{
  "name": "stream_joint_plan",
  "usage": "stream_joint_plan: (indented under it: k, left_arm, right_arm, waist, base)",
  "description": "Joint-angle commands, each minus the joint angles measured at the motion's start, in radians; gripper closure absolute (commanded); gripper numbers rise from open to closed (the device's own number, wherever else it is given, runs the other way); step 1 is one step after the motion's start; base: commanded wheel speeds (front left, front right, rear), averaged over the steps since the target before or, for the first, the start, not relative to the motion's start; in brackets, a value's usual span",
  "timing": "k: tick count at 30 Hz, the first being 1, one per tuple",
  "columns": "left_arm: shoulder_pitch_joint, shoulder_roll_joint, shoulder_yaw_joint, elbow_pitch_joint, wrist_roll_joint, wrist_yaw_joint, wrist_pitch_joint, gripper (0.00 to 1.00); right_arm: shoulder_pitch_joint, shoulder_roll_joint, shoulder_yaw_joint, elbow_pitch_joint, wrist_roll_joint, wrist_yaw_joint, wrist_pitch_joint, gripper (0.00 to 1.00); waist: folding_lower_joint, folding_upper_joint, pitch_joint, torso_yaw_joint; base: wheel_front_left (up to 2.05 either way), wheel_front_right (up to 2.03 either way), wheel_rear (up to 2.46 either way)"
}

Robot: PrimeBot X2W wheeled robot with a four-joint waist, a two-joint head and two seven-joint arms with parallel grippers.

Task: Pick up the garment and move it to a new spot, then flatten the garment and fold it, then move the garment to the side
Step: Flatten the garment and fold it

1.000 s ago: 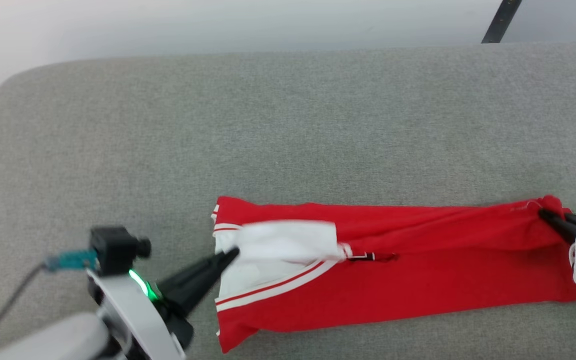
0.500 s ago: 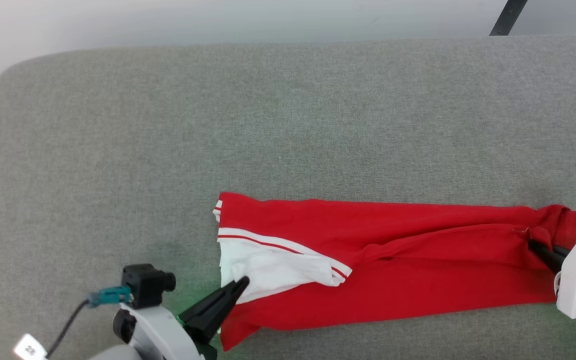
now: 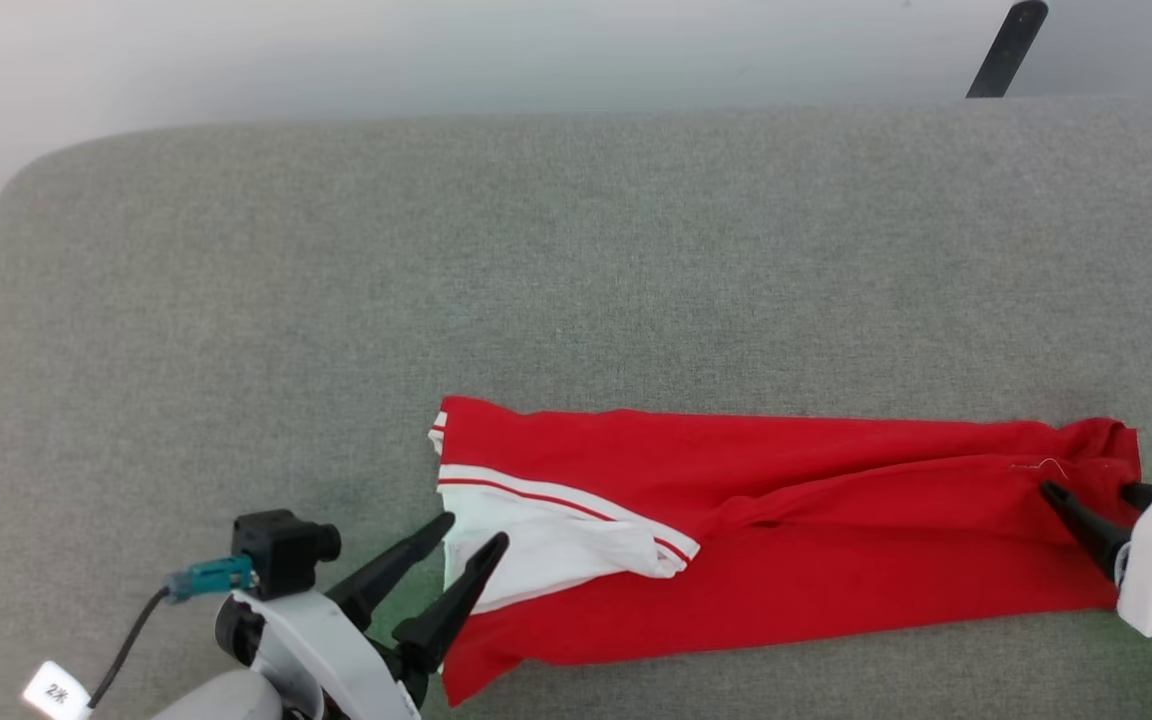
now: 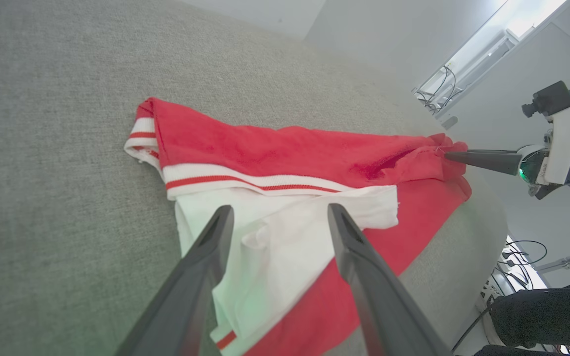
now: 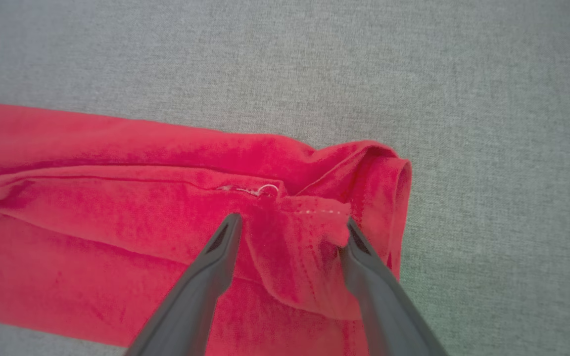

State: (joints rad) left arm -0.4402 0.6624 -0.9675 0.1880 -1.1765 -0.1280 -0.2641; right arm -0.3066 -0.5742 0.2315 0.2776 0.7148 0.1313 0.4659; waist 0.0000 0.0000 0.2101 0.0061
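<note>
The garment [image 3: 836,530], a red shirt with a white sleeve panel and striped trim, lies on the grey surface [image 3: 536,280] as a long folded band running left to right. My left gripper [image 3: 477,529] stands open at the band's left end, its fingers either side of the white sleeve edge [image 4: 285,247]. In the left wrist view the left gripper [image 4: 280,210] has the sleeve lying flat beneath it. My right gripper [image 3: 1086,490] is open at the right end. Seen from its own wrist, the right gripper [image 5: 292,220] straddles a bunched red hem [image 5: 314,257] without pinching it.
The grey surface has a rounded back-left corner [image 3: 26,190] and wide bare fabric behind the garment. A black strut [image 3: 1004,48] rises past the back edge. Beyond the near edge, the left wrist view shows cables [image 4: 527,247] on the floor.
Both grippers were shut on the garment's ends and now stand open, having let go. The white sleeve was lowered onto the red body and the band came down flat.
</note>
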Motion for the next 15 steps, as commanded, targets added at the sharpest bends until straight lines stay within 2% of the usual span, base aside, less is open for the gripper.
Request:
stream_joint_plan:
  k: [1, 4, 9, 15]
  left_arm:
    - [0.017, 0.0, 0.011, -0.005, 0.009, -0.004, 0.001, 0.0]
    - [0.032, -0.006, 0.047, -0.003, 0.026, -0.002, 0.001, 0.0]
    - [0.093, -0.044, 0.131, 0.023, 0.056, 0.048, 0.001, 0.0]
    - [0.181, -0.107, 0.258, 0.046, 0.108, 0.084, 0.001, 0.0]
  right_arm:
    - [0.016, -0.002, -0.011, -0.004, -0.004, -0.001, 0.004, 0.0]
    - [0.024, -0.006, -0.032, -0.007, -0.005, -0.001, 0.017, 0.0]
    - [0.05, -0.007, -0.075, 0.01, 0.021, -0.001, 0.059, 0.0]
    - [0.084, -0.022, -0.142, 0.064, 0.033, -0.001, 0.086, 0.0]
  waist:
    - [0.0, 0.0, -0.01, 0.002]
    - [0.0, 0.0, -0.026, 0.01]
    - [0.0, 0.0, -0.065, 0.031]
    - [0.0, 0.0, -0.103, 0.078]
  base:
    - [0.0, 0.0, 0.0]
    - [0.0, 0.0, 0.0]
    - [0.0, 0.0, 0.0]
    - [0.0, 0.0, 0.0]
